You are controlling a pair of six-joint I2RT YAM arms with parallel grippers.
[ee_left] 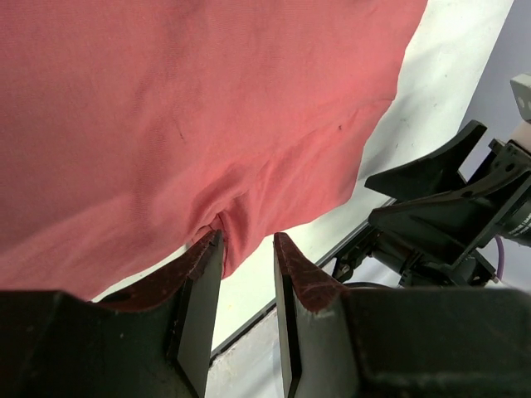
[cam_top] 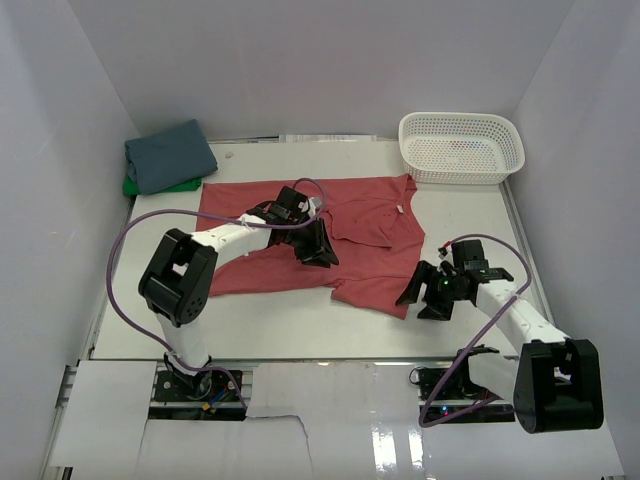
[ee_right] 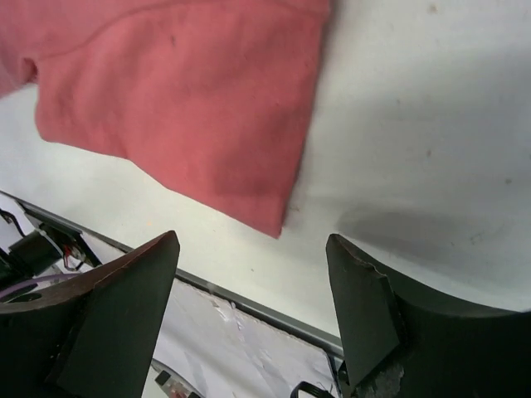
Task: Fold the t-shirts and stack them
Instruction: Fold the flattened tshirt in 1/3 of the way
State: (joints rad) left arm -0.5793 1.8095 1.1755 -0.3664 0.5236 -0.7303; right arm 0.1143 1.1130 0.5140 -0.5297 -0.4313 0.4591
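The coral-red t-shirt (cam_top: 365, 215) lies spread on the table, its white neck label (cam_top: 399, 209) towards the right. My left gripper (cam_top: 322, 250) hovers over the shirt's middle. In the left wrist view (ee_left: 247, 240) its jaws stand a little apart, with a puckered edge of the red cloth (ee_left: 207, 99) at the tip of the left finger (ee_left: 203, 257). My right gripper (cam_top: 420, 290) is wide open and empty just off the shirt's near right corner (ee_right: 182, 91), as the right wrist view (ee_right: 251, 240) also shows. The slate-blue shirt (cam_top: 170, 155) lies folded at the far left on the green one (cam_top: 131, 187).
A white mesh basket (cam_top: 461, 147) stands at the far right corner. White walls enclose the table on three sides. The table's front edge (ee_right: 249, 303) runs close under the right gripper. The right arm shows in the left wrist view (ee_left: 448, 215).
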